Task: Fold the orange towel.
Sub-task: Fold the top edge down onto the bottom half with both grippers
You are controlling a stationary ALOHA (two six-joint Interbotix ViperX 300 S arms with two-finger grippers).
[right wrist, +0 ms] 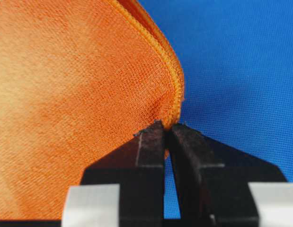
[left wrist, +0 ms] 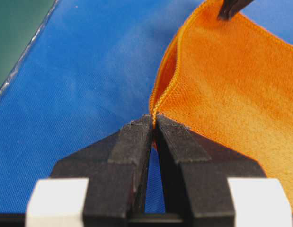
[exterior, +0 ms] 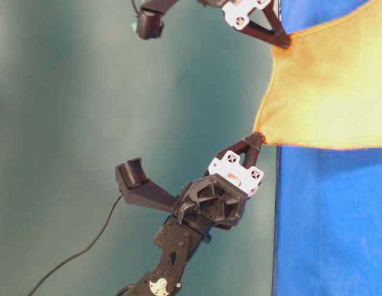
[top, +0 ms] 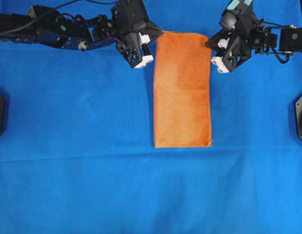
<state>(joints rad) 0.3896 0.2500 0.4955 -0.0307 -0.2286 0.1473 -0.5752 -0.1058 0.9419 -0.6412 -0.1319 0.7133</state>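
Orange towel (top: 183, 90) corners pinched by left tool (left wrist: 153, 118), right tool (right wrist: 169, 125), lifted edge above the table.

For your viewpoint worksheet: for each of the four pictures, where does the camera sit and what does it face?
Overhead: above, facing down on towel, both arms.
Table-level: low, beside the cloth's edge, picture turned sideways; both end effectors pinch the towel's corners.
Left wrist: on left end effector, facing a pinched corner.
Right wrist: on right end effector, likewise.
Shared: the left wrist view glimpses the other arm's tip.
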